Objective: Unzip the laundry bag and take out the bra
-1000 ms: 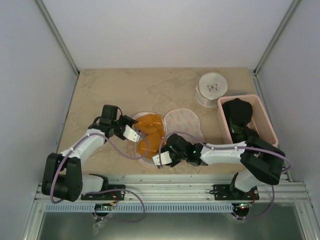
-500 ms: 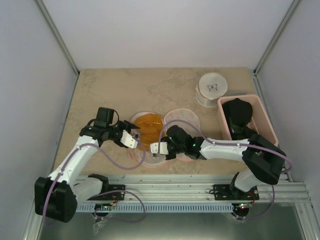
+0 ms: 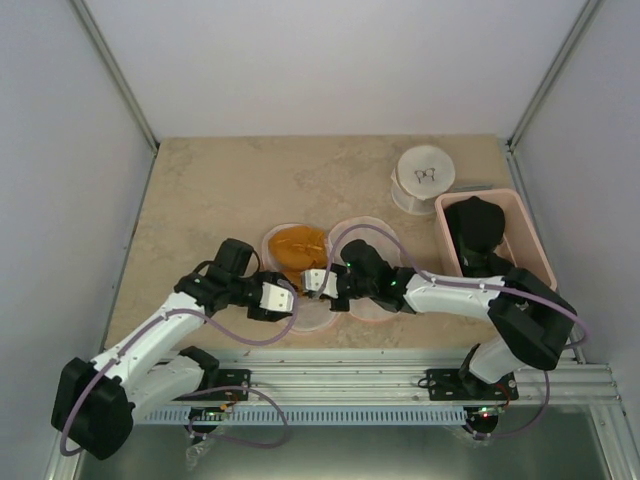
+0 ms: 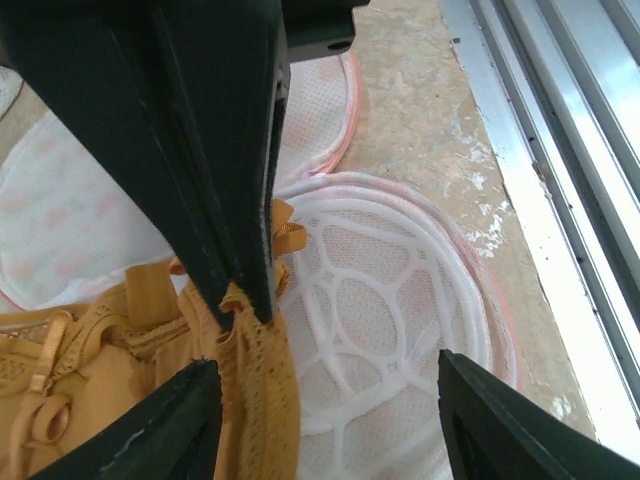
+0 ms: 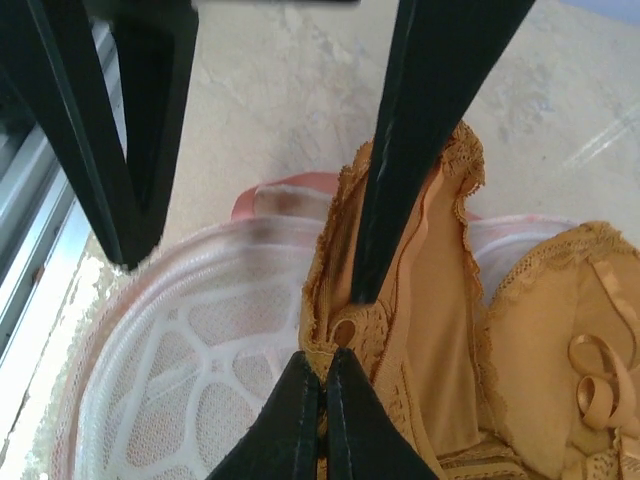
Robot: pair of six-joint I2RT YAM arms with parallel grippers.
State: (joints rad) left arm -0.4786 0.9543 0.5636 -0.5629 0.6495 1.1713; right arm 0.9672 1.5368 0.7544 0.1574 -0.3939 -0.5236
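Desk (image 3: 220, 190): a beige marbled top is seen, with the laundry bag (image 4: 400, 320) laid near its front edge.
Laundry bag: it is spread unzipped, white mesh upward, so that the contents can be reached.
Left pincer (image 4: 328, 362): it is held released well above the bag's near mesh, fingers spread wide, close beside the right pincer (image 5: 322, 358). It is judged to be placed for a second grasp or for pinning the bag.
Right pincer: it is clenched on a lacy edge of the bra (image 5: 440, 300), raised well above the bag's mesh. A thin edge is judged easier to pinch than a padded cup.
Bra: most of it is lying on the far part of the bag, and it is not yet clear of it.
Stage: unzipping is judged done, and removal is in hand.
Pink basket (image 3: 530, 240): it is set right of the bag, well apart, with a dark garment (image 3: 475, 225) inside.
White round container (image 3: 425, 178): it is stood beyond the bag, to the right.
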